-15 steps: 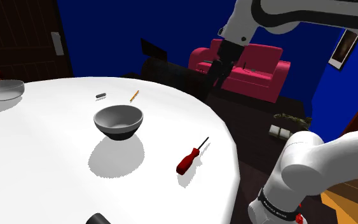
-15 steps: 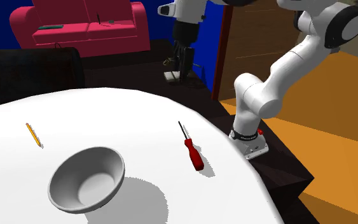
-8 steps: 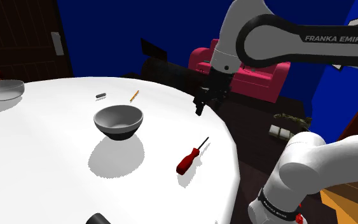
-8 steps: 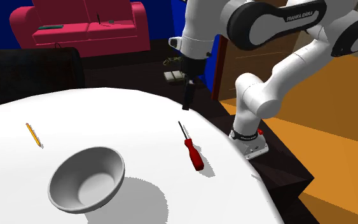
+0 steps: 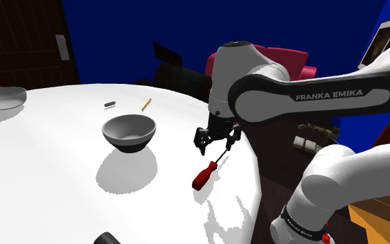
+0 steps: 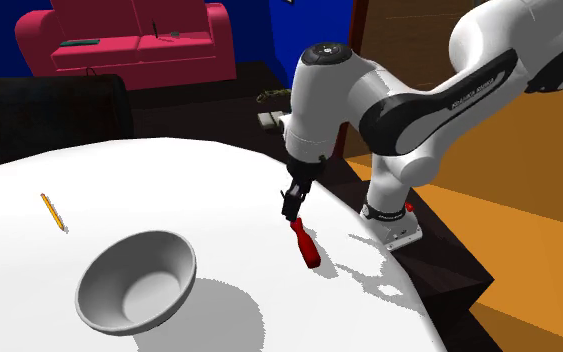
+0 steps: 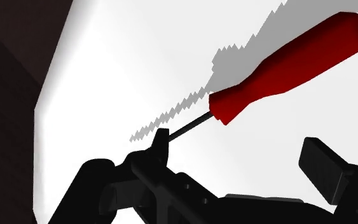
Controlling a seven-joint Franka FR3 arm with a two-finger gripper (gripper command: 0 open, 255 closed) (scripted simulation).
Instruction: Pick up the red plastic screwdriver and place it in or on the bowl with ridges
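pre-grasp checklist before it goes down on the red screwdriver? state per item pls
1. Fingers apart: ok, the gripper is open.
2. Screwdriver lying free on the table, nothing touching it: ok.
3. Handle between the fingers: not ok. Just the shaft tip sits by one finger, and the handle lies ahead of them.
4. Bowl upright and empty: ok.
5. Bare table between screwdriver and bowl: ok.
6. Gap from fingertips to table: cannot tell.
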